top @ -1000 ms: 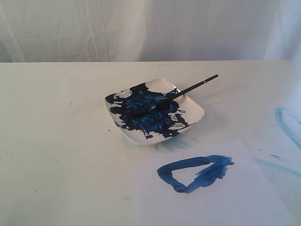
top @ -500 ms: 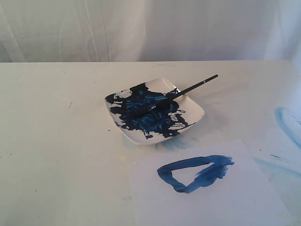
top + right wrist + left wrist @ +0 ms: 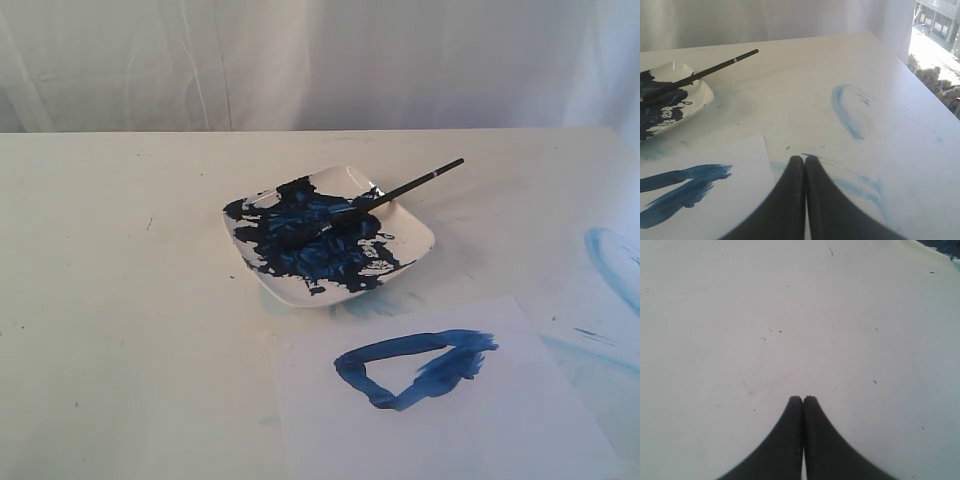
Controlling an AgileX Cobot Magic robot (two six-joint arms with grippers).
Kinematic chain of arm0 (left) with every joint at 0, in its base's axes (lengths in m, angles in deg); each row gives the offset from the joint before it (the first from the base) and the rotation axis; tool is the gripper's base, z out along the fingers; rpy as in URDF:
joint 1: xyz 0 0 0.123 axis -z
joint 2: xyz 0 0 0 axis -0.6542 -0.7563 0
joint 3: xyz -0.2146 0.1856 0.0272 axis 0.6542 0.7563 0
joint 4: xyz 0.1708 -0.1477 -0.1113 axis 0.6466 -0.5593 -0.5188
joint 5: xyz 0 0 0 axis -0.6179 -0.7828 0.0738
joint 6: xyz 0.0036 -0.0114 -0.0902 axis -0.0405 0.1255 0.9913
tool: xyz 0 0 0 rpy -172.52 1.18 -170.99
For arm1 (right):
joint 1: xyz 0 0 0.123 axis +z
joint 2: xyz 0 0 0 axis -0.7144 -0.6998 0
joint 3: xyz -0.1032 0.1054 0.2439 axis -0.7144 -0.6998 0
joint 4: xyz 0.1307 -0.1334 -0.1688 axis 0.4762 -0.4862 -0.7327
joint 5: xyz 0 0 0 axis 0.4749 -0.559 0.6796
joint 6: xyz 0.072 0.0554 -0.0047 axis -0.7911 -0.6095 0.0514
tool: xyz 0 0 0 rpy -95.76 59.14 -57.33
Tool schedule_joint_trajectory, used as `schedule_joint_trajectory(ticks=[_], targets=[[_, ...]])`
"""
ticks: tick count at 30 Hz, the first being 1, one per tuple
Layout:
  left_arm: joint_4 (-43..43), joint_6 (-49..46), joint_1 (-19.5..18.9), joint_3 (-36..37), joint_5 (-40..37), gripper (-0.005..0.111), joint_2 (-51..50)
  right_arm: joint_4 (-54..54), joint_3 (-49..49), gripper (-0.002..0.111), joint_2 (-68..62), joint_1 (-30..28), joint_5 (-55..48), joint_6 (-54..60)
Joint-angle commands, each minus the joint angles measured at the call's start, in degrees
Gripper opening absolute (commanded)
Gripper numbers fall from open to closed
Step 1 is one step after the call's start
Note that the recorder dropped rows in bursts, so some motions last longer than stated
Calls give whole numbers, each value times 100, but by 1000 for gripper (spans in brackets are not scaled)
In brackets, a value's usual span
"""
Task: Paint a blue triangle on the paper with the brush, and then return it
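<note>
- Brush [image 3: 415, 183] is laid across the white dish [image 3: 412, 238], bristles in the dark-blue paint [image 3: 300, 245], handle jutting out beyond it.
- Blue triangle [image 3: 400, 348] is painted on the paper [image 3: 500, 430], near the dish.
- Left gripper [image 3: 803, 399] is closed, empty, above the tabletop [image 3: 790, 315].
- Right gripper [image 3: 804, 159] is closed, empty, beside the paper.

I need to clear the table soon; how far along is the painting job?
Done: the blue triangle is on the paper, and the brush lies back across the white dish. In hand: nothing; the left end effector and right end effector are shut and empty. Left: nothing visible.
</note>
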Motion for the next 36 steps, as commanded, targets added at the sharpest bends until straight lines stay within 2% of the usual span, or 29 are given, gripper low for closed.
schedule_joint_trajectory(ticks=[1,9,36], targets=[[-42,53,-27,16,-54,0,28,5,-11,0,27,143,40,-22],[-42,53,-27,16,-54,0,28,-7,-11,0,27,798,40,-22],[-42,53,-27,16,-54,0,28,3,-11,0,27,814,40,-22]])
